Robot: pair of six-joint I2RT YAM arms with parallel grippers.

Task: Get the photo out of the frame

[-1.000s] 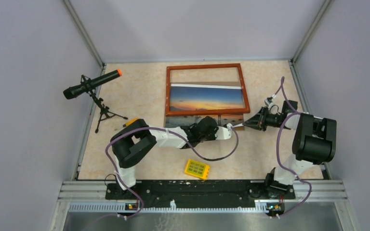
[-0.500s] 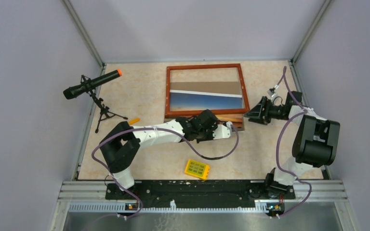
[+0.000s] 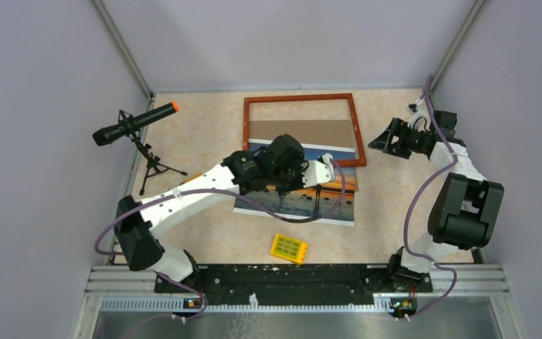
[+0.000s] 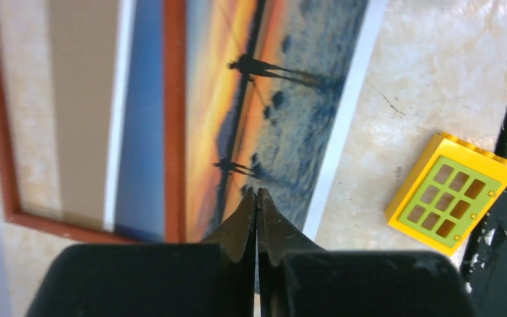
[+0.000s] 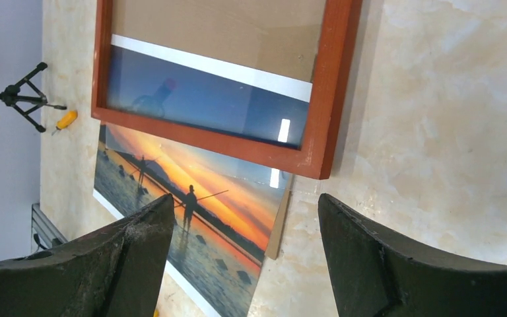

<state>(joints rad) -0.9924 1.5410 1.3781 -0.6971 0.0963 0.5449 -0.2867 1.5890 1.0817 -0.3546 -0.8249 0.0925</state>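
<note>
The frame (image 3: 300, 98) lies flat at the back of the table, its reddish-brown border also visible in the wrist views (image 4: 173, 99) (image 5: 333, 86). The photo (image 3: 328, 208), an orange sunset over water, sticks far out from under the frame's near side (image 4: 277, 99) (image 5: 191, 224); only a blue strip shows inside the frame. My left gripper (image 3: 282, 189) (image 4: 257, 191) is shut, tips over the photo, nothing seen between them. My right gripper (image 3: 383, 141) (image 5: 244, 198) is open, off the frame's right side, holding nothing.
A brown backing board (image 3: 300, 132) fills the frame's middle part; its corner pokes out by the photo (image 5: 278, 228). A yellow block (image 3: 288, 248) (image 4: 450, 191) lies near the front edge. A telescope on a tripod (image 3: 134, 123) stands at the left.
The photo has slid well out toward the near edge. My right gripper opened and drew back to the far right. My left gripper rose over the photo.
</note>
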